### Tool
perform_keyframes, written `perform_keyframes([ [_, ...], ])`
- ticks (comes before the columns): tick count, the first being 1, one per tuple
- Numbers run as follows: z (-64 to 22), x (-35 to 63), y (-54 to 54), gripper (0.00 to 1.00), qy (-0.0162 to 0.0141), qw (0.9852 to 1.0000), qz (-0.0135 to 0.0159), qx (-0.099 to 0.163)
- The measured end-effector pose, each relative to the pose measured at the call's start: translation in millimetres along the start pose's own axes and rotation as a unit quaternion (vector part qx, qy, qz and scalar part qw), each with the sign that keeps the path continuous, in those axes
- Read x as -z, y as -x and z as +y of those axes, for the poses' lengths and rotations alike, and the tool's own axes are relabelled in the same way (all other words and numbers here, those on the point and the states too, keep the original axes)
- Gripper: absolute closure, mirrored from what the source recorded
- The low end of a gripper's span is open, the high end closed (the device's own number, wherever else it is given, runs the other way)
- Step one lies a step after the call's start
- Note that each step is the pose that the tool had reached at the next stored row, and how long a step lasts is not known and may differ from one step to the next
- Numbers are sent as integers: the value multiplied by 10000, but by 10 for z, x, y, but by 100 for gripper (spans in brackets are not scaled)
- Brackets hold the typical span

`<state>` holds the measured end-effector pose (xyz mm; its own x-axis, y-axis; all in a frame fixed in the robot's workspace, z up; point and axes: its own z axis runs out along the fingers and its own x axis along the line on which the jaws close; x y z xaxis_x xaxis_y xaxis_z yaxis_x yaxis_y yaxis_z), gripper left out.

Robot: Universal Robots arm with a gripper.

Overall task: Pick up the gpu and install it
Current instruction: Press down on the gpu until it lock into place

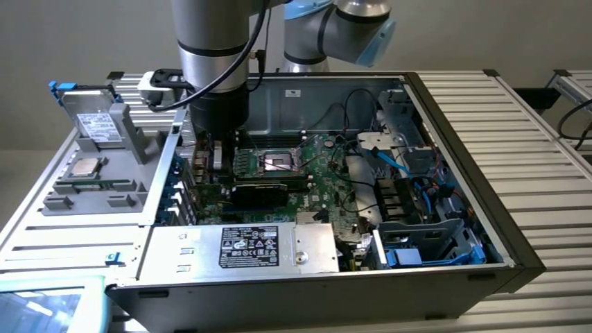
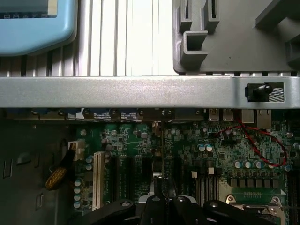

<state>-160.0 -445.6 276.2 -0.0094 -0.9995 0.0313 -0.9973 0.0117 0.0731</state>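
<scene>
Nearest in the exterior view, a blue-rimmed screen [image 1: 46, 305] lies at the corner of the surface [image 1: 532, 118]. Just behind it stands the open case [image 1: 518, 236]. Inside the case, the power supply [image 1: 242, 248] fills the near end, its label facing up. Beyond that lies the motherboard [image 1: 310, 182] with the bare socket [image 1: 277, 163] near its middle. Blue cables [image 1: 428, 182] run along the drive bays toward the exterior view's right.

The arm [image 1: 213, 48] comes straight down into the case on the exterior view's left of the socket, over the expansion slots. The pincer [image 2: 160, 182] is narrow and closed. The gpu stands on edge and shows in the wrist view as a thin line running from the fingers [image 2: 152, 206] toward the case's rear wall [image 2: 140, 91]. It sits among the black slots, a little apart from the white slot [image 2: 97, 180]. Whether the gpu is seated in a slot cannot be told. A red and black wire [image 2: 262, 140] loops over the board to one side, well apart from the gpu.

Outside the case, on the exterior view's left, a grey tray [image 1: 55, 205] rests on the surface and carries a cpu [image 1: 86, 166]. A drive [image 1: 97, 125] stands upright at the tray's far end.
</scene>
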Motion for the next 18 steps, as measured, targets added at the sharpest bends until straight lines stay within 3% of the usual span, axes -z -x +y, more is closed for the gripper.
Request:
perform_keyframes([
  [11, -2, -17, -1, 88, 0, 10000, -1, 0],
  [18, -6, -77, -1, 88, 0, 10000, 3, 1],
])
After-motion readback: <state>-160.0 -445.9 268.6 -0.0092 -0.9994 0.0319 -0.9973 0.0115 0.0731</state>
